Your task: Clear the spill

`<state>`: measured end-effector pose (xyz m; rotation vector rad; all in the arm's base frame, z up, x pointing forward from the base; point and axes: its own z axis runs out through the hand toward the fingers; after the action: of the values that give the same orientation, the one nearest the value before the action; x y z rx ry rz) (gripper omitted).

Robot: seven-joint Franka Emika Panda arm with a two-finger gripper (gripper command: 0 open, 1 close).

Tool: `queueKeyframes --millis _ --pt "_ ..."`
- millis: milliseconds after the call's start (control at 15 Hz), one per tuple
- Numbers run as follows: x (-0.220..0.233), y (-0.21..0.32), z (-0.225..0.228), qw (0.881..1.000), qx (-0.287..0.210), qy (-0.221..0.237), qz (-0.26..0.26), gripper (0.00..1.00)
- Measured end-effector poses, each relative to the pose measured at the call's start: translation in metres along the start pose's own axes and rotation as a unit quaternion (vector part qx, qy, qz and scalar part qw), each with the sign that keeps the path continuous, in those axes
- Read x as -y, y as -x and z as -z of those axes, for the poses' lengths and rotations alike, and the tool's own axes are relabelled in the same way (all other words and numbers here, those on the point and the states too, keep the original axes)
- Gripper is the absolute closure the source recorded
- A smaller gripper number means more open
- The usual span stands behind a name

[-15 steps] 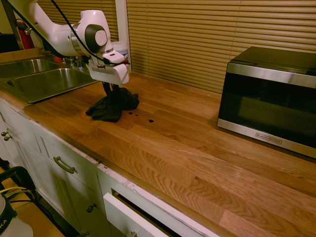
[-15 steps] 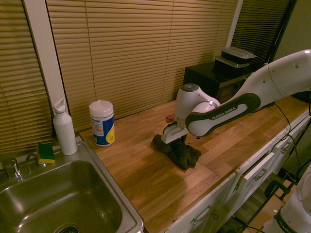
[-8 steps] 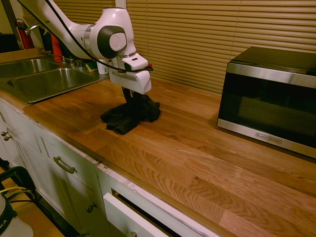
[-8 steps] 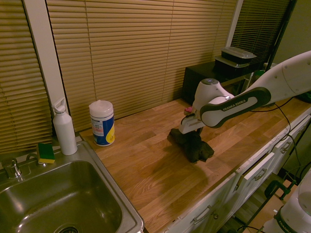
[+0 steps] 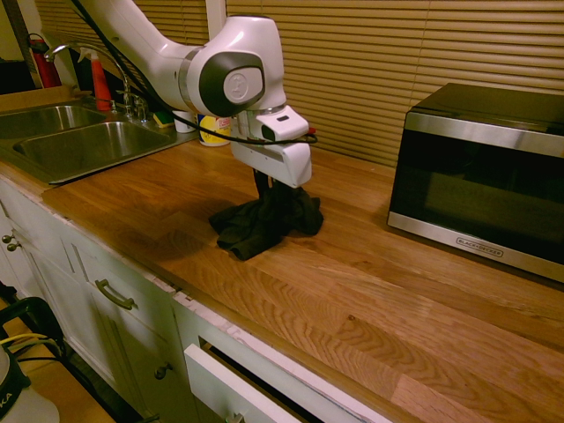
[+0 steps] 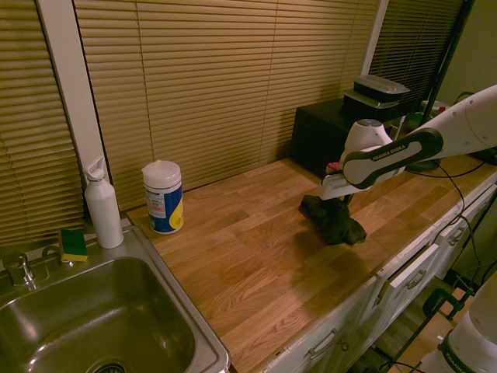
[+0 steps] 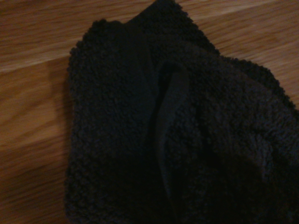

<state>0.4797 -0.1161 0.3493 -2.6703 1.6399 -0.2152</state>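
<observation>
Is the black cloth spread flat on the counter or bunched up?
Bunched up: the black cloth lies in a crumpled heap with folds on the wooden counter, pinched at its top under the gripper.

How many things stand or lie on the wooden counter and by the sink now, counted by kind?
Cloths: 1, black rag under the gripper
Microwaves: 1
Wipes canisters: 1
Bottles: 2, one white and one red
Sponges: 1
Total: 6

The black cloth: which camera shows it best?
The wrist view: the black cloth fills the picture, its nubbly weave and folds plain. The first exterior view shows it bunched on the wooden counter; the second shows only a small dark heap.
</observation>
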Motion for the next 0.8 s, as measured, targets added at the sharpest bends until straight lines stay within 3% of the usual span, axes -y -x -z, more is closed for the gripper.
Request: queueKeyframes --millis 333,800 --pt "-0.003 -0.004 0.003 1.000 0.003 -0.007 0.005 1.00" --pt "0.068 0.098 0.029 0.998 -0.005 -0.021 0.066 1.00"
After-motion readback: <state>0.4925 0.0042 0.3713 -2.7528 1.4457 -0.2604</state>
